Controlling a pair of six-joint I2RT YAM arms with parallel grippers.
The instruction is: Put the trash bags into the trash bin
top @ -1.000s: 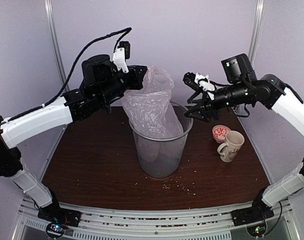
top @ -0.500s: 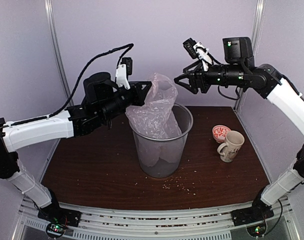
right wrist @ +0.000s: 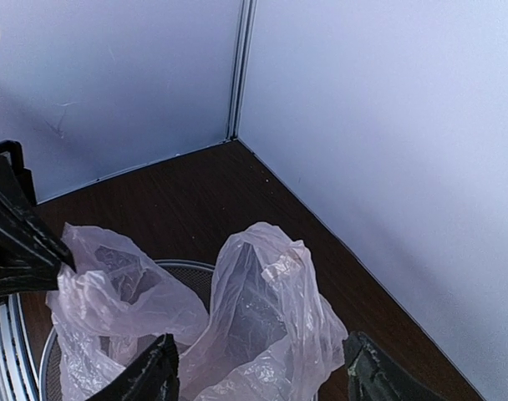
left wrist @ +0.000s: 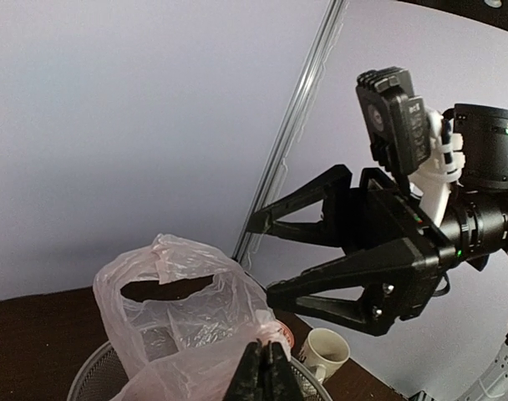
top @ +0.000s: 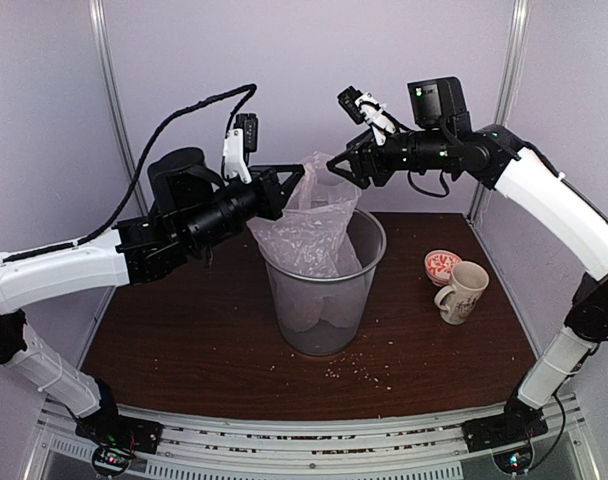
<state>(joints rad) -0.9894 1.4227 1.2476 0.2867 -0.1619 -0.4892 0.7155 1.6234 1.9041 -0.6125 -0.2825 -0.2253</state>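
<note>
- Although well under way, not finished: roughly half done, judging by how things lie.
- Done: lower part of bag (top: 309,240) down inside bin (top: 329,335), showing through grey wall.
- Not done: upper part and both loop handles sticking up well above rim.
- Left jaws: closed tight on a pinch of film at bag's top edge, plain in left wrist view; holding that side up over bin.
- Right jaws: spread wide, gripping nothing; hanging close over bag top from back-right. Cannot tell from top view whether touching film.
- Right wrist view: looking down on both handle loops, between open fingers (right wrist: 145,380); grey bin wall just visible under film.
- Left to do, by guess: lower or push top down past rim, let go of pinch, pull both arms clear.
- Possible snag: thin wrinkly film likely to spring back above rim once let go; may need pressing down by right jaws.
- Mug (top: 462,292) and small dish (top: 442,264) on bench (top: 184,330) right of bin, well apart, no part in task.
</note>
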